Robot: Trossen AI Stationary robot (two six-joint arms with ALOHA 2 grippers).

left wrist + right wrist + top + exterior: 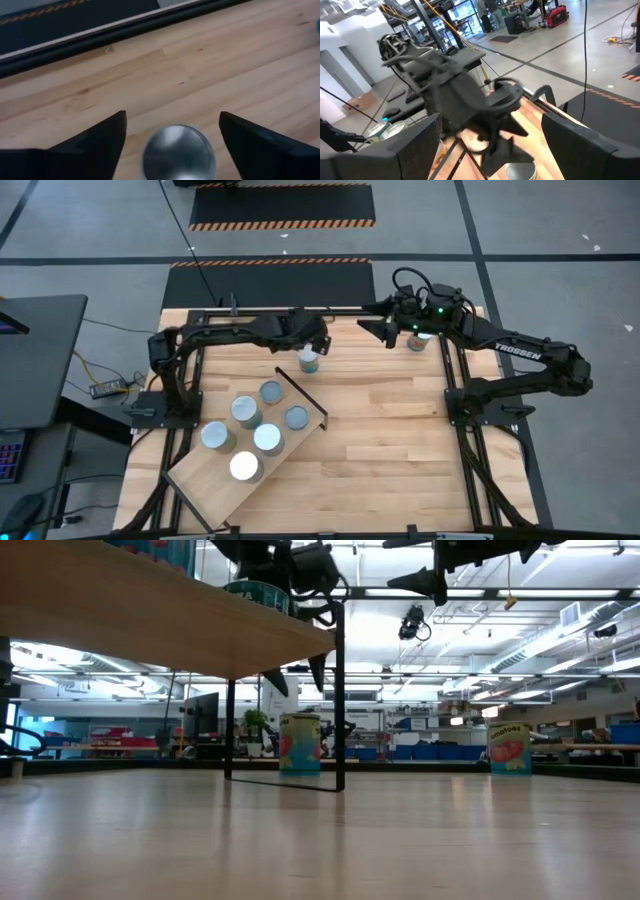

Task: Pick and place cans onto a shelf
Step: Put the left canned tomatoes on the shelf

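Six cans (256, 432) on shelf (200, 480), two off

We see six cans (253, 432) standing upright on the shelf (205, 480), a light plywood board framed in black that lies at an angle. A seventh can (308, 361) stands directly under the left gripper (316, 345), between its spread fingers; an eighth can (419, 340) stands beneath the right gripper (385, 332).

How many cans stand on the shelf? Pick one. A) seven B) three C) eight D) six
D: the high view shows six silver tops on the shelf, e.g. one can; another can stands on the table under the left gripper, and one by the right gripper.
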